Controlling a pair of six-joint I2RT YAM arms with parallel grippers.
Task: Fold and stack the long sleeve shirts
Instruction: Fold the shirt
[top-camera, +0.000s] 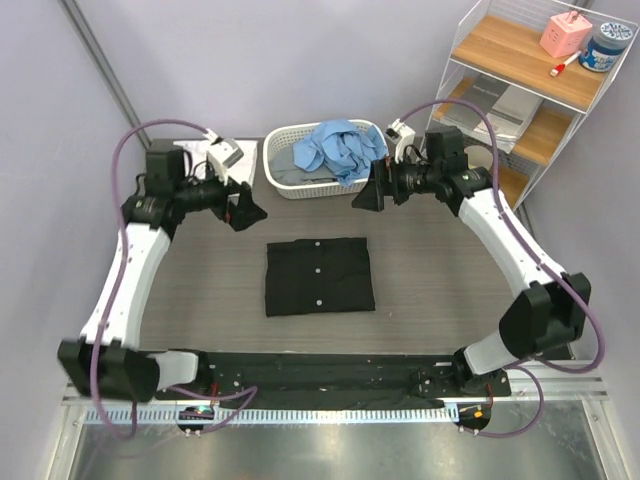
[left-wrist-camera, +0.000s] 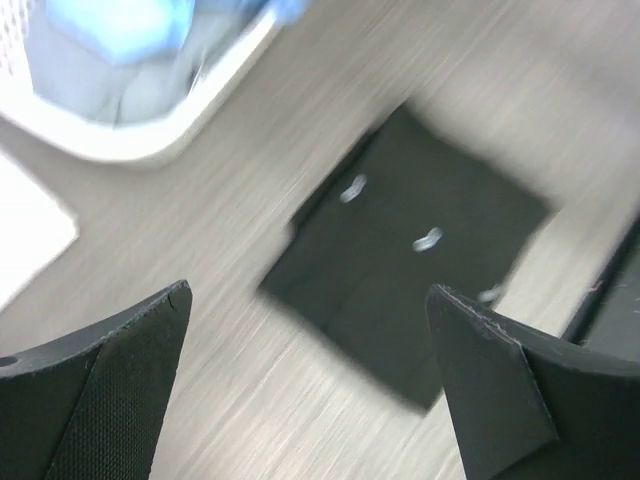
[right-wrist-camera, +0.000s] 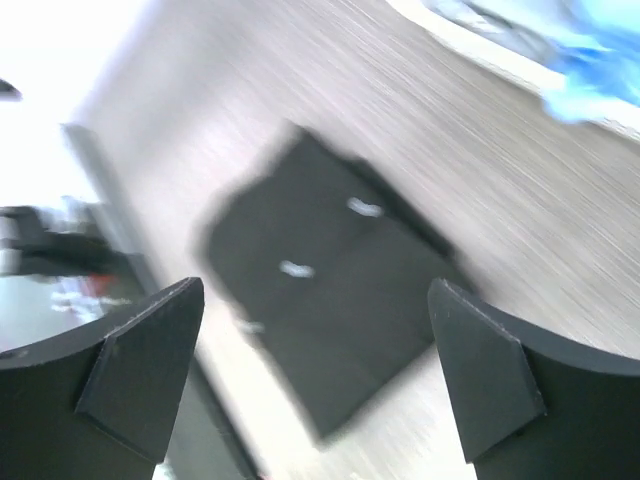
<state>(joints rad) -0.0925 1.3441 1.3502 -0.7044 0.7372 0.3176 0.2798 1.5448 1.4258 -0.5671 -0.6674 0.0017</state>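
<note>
The left gripper (top-camera: 243, 210) hangs with its jaws spread wide and nothing between them, and the right gripper (top-camera: 367, 192) is just as open and empty. Both are above the table (top-camera: 420, 290), toward its far side. Both wrist views are blurred, so fine detail there cannot be trusted.

The black shirt (top-camera: 319, 275) lies folded into a neat rectangle in the middle of the table, buttons up, touched by neither gripper. The light blue shirt (top-camera: 335, 150) sits crumpled in the basket (top-camera: 270, 150) at the far edge, spilling over its near rim, just beside the right gripper.

The likely trouble is at the basket:
- A pinch on the heaped blue cloth could also catch the grey cloth (top-camera: 292, 174) under it.
- A sleeve could snag in the slats, so the basket tips or slides along.
- A trailing sleeve carried low toward the near side would probably drag over the black shirt and spoil its fold.
- With its jaws this wide, the right gripper could knock the basket rim as it drops.

For spreading the next shirt, bare table lies left and right of the black one. The strip between the black shirt and the arm bases is narrow. A shelf unit (top-camera: 520, 80) crowds the far right near the right arm, and something white (top-camera: 236, 155), too hidden to name, sits far left behind the left gripper
</note>
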